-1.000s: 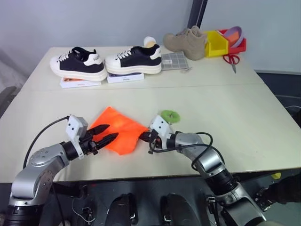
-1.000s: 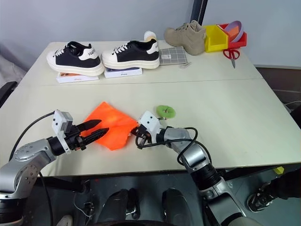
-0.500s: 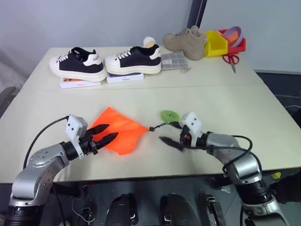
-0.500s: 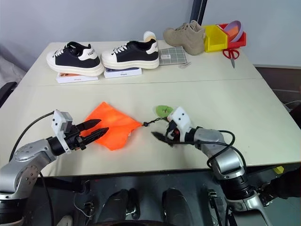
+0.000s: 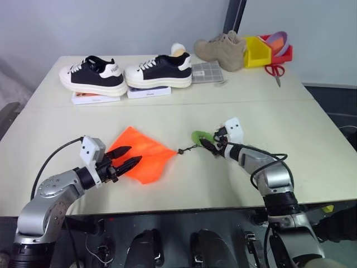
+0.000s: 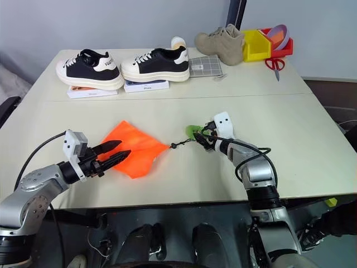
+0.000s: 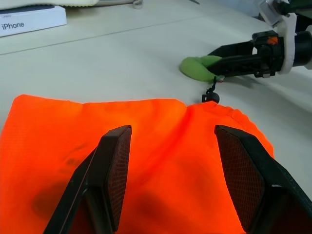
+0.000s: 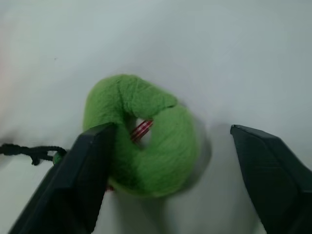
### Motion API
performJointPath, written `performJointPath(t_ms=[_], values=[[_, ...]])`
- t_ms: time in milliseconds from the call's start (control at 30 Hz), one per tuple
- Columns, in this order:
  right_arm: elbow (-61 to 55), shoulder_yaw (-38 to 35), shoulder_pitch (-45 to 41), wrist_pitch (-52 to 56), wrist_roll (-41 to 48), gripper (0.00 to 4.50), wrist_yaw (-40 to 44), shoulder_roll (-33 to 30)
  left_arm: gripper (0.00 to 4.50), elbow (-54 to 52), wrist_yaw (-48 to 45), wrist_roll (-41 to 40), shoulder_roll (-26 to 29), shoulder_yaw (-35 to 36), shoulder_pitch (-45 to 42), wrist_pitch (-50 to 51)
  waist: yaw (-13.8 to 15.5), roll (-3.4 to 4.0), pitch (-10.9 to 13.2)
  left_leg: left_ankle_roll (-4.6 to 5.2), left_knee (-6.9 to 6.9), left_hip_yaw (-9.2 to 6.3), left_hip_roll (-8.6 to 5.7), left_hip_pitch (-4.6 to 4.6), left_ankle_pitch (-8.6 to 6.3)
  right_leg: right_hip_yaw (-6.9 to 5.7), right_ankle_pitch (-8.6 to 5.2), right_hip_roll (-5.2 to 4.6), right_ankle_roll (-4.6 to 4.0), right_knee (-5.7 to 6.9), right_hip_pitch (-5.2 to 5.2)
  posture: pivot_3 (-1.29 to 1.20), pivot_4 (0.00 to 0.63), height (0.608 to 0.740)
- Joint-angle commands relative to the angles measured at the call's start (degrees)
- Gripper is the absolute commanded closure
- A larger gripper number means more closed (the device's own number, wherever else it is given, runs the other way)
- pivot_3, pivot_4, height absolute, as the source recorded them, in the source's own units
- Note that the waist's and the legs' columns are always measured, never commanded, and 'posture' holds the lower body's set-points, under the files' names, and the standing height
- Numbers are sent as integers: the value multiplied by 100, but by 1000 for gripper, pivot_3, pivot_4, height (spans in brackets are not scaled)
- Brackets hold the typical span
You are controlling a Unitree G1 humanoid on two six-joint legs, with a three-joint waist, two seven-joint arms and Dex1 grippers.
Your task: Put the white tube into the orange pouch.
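The orange pouch (image 5: pixel 144 159) lies flat on the table's near left, its black cord (image 5: pixel 187 149) running right to the green disc tag (image 5: pixel 199 135). My left gripper (image 5: pixel 133 156) is open, its fingers (image 7: pixel 114 170) spread just over the pouch's left part. My right gripper (image 5: pixel 205 143) is open at the green tag (image 8: pixel 141 134), one finger on each side of it. A small red-and-white striped bit (image 8: pixel 142 129) shows in the tag's hole; I cannot tell what it is. The white tube shows behind the right sneaker.
Two black-and-white sneakers (image 5: pixel 92 75) (image 5: pixel 159 68) sit on white boxes at the back left. Further right are a checked cloth (image 5: pixel 207 71), a tan boot (image 5: pixel 220 50), yellow (image 5: pixel 255 51) and red bins, and scissors (image 5: pixel 273 71).
My right gripper left the pouch's right edge, opened, and swung right and away to the green tag. The cord now lies stretched out. The left arm kept still.
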Motion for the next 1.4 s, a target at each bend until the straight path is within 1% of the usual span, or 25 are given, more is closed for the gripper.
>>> performJointPath(t_ms=[33, 100, 167, 267, 400, 500, 600, 700, 767, 800, 833, 867, 1033, 1200, 1267, 1400], values=[[-241, -76, 42, 85, 112, 2505, 107, -51, 1568, -210, -13, -11, 13, 61, 28, -104, 7, 0, 0, 0, 0, 0, 0, 0, 0, 0, 0, 0, 0, 0, 0, 0, 150, 740], [-411, -127, 94, 154, 202, 3562, 150, -78, 1568, -192, -21, -7, 21, 78, 44, -121, 12, 0, 0, 1, 1, 0, 0, 0, 0, 0, 0, -1, 0, 0, 1, 0, 150, 740], [-528, -154, 121, 169, 243, 4475, 167, -104, 1568, -172, -29, -4, 29, 87, 44, -133, 10, 0, 0, 0, 1, -1, 0, 0, -1, 0, 0, -1, 0, 0, 2, 0, 150, 740], [-788, -272, 52, -26, 309, 4475, 167, -113, 1568, -100, -47, -3, 56, 111, -16, -140, 4, 0, 0, 0, 0, -1, 0, 0, -1, 0, 0, -1, 0, 0, 1, 0, 150, 740], [-1376, -676, -443, -219, 757, 4475, 81, 56, 1568, 29, -64, -27, 78, 141, -193, -116, -5, 3, 2, 0, -1, -1, 0, -1, -1, 0, 0, -1, 0, 1, -2, 0, 150, 740], [-1609, -808, -748, -211, 1010, 4475, 21, 170, 1568, 70, -73, -34, 73, 128, -283, -89, -2, 2, 1, 1, -1, -1, 1, 0, -1, 0, 0, 2, 1, 4, -3, 0, 150, 740], [-1822, -804, -1040, -145, 1232, 4475, -33, 290, 1568, 125, -91, 0, 66, 70, -400, -80, 6, 2, 1, -1, -5, -1, 1, 0, 0, 0, 0, 2, 1, 3, -3, 0, 150, 740], [-1891, -670, -1125, -143, 1272, 4475, -46, 348, 1568, 156, -139, -138, 34, 65, -524, 25, 23, 2, 1, -1, -3, -1, 1, -2, 0, -2, 0, 1, 1, 3, -2, 0, 150, 740], [-1925, -580, -1130, -148, 1298, 4500, -40, 385, 1071, 142, -178, -289, -3, 72, -621, 132, 12, 2, 1, -1, 0, 1, -1, -3, 0, -1, 0, -2, 2, 3, -2, 0, 150, 740], [-1953, -532, -1115, -144, 1318, 4500, -30, 401, 768, 133, -197, -316, -10, 46, -673, 145, 7, 2, 1, -1, 1, 2, -1, -3, 0, -1, 0, -3, 2, 3, -1, 0, 150, 740], [-1977, -478, -1097, -133, 1338, 4500, -15, 417, 297, 151, -201, -265, -22, -9, -754, 109, 4, 2, 1, 0, 1, 2, -1, -2, 0, -1, 1, -3, 3, 3, -1, 0, 150, 740], [-1993, -426, -1078, -129, 1339, 4500, 2, 421, 79, 181, -201, -203, -44, -68, -845, 59, 6, 2, 1, 0, 1, 1, -1, -2, 0, -1, 1, -2, 3, 4, -1, 0, 150, 740], [-2002, -265, -1001, -124, 1358, 4500, 47, 430, 79, 477, -354, 112, -178, -516, -1443, -172, 11, 2, 1, -2, 1, 0, -1, -2, 2, -2, 2, 1, 4, 7, -1, 0, 150, 740], [-2063, -173, -952, -120, 1382, 4500, 45, 493, 79, 1218, -294, 1024, -672, -1331, -2359, -964, 36, 1, 1, -1, 5, 1, -3, -2, 3, -2, 4, 7, 7, 7, 1, 0, 150, 740], [-2094, -152, -937, -114, 1386, 4500, 32, 513, 79, 1452, -305, 1189, -867, -1504, -2590, -1123, 32, 1, 1, -1, 5, 3, -3, -2, 3, -1, 4, 9, 8, 5, 1, 0, 150, 740], [-2126, -72, -908, -111, 1282, 4500, -34, 518, 79, 1791, -452, 1433, -1074, -1743, -2854, -1367, -1, 1, 1, -3, 3, 2, 3, -2, 5, 1, 4, 17, 9, 6, -2, 0, 150, 740]])
